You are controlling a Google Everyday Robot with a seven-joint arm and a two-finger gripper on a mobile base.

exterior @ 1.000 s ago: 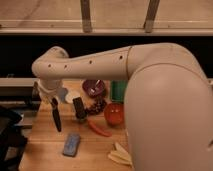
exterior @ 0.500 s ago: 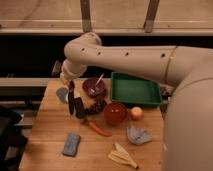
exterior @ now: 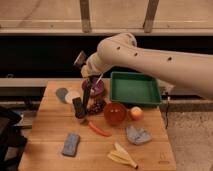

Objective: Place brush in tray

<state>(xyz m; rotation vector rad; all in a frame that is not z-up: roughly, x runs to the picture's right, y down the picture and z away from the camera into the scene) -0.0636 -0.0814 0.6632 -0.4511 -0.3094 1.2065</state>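
Observation:
My gripper [exterior: 88, 79] hangs over the left middle of the wooden table, above the purple bowl [exterior: 96, 88]. It is shut on the top of the brush [exterior: 86, 98], whose slim black handle hangs down almost upright in front of the bowl. The brush's lower end is just above the short dark block [exterior: 78, 108]. The green tray [exterior: 135, 89] sits at the back right of the table, to the right of the gripper, with nothing showing in it.
An orange-red bowl [exterior: 115, 113], a peach-like fruit [exterior: 135, 113], dark grapes [exterior: 97, 106] and a carrot [exterior: 98, 129] lie mid-table. A blue-grey sponge [exterior: 71, 144], a banana [exterior: 123, 156] and a crumpled grey thing [exterior: 137, 135] lie in front. Two small discs [exterior: 66, 94] sit at left.
The arm has swung right across the table with the brush hanging from the gripper, from the left edge to in front of the purple bowl.

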